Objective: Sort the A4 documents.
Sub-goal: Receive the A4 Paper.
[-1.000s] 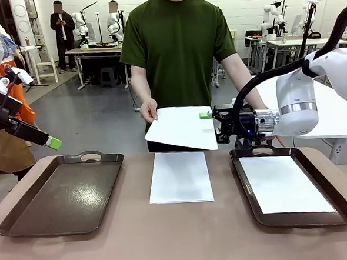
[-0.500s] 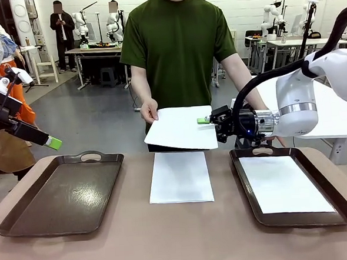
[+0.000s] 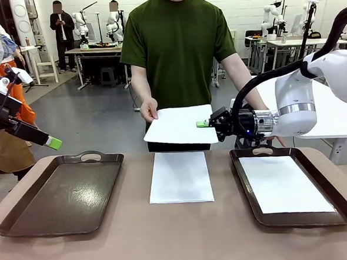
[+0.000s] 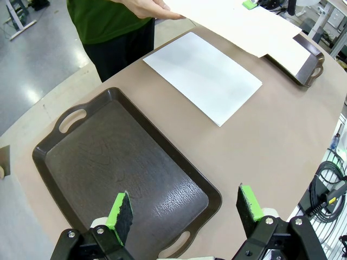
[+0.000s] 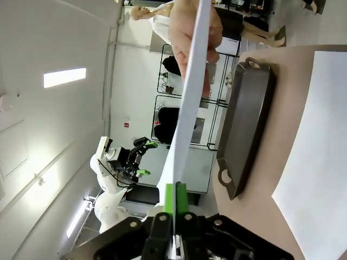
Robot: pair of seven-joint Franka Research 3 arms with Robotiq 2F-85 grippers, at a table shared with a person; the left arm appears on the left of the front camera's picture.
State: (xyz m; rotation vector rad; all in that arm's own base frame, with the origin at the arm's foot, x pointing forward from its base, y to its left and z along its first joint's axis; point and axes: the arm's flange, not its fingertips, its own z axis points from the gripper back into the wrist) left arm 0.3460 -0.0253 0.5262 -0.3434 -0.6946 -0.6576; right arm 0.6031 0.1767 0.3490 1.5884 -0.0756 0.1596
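Observation:
A person's hand (image 3: 149,111) holds one white A4 document (image 3: 176,125) level in the air above the table's far edge. My right gripper (image 3: 204,124) is shut on that sheet's right edge; in the right wrist view the sheet (image 5: 190,97) runs edge-on out of the closed green pads (image 5: 175,201). A second document (image 3: 180,176) lies flat on the table between the two trays. A third document (image 3: 283,184) lies inside the right tray (image 3: 247,190). My left gripper (image 3: 53,143) hangs open and holds nothing, above the empty left tray (image 4: 124,162), its green pads (image 4: 122,212) wide apart.
The dark left tray (image 3: 62,195) has bare floor. The right arm's white body (image 3: 298,104) hangs over the far end of the right tray. The person stands at the far side of the brown table (image 3: 180,241). Other people and benches are farther back.
My right gripper's jaws have closed on the held sheet's right edge and slid slightly left. The sheet now lies flatter. The left arm has not moved.

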